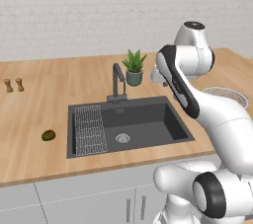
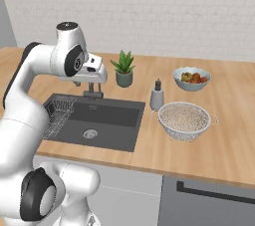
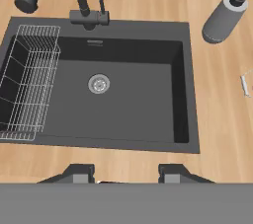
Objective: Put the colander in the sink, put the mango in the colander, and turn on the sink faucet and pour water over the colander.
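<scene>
Gripper poised above sink, fingers parted, grasping nothing. Mango lying left of the basin in left base view, long axis across the counter; colander upright right of it in right base view.

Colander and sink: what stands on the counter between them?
In the right base view, a grey soap dispenser stands on the wooden counter between the sink and the colander, near the colander's left rim.

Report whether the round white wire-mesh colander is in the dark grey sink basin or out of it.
Out. The white wire-mesh colander sits upright on the wooden counter right of the dark grey sink.
</scene>
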Motion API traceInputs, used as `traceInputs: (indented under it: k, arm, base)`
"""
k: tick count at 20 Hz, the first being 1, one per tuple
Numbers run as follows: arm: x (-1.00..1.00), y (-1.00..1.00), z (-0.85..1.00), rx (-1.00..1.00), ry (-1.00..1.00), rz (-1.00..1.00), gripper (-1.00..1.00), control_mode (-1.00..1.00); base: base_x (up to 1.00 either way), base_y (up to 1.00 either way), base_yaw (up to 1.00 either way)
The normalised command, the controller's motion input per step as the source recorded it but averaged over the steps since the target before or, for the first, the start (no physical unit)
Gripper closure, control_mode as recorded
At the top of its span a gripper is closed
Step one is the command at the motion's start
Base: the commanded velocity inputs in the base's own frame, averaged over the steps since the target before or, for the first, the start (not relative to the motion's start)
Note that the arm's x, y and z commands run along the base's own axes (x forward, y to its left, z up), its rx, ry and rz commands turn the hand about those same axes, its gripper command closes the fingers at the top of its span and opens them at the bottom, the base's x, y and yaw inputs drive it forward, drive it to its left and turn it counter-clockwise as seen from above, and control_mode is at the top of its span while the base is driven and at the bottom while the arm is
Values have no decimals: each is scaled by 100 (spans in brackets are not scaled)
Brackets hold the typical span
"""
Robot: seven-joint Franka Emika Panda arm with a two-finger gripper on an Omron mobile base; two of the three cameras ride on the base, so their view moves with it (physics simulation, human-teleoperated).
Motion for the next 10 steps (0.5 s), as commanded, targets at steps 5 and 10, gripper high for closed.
traceInputs:
  k: [5,10]
  arm:
    - [-16,-4,0,0,0,0,-100,-100]
    - [-25,-85,0,4,1,2,-100,-100]
  base:
    - [0,0,0]
    - [0,0,0]
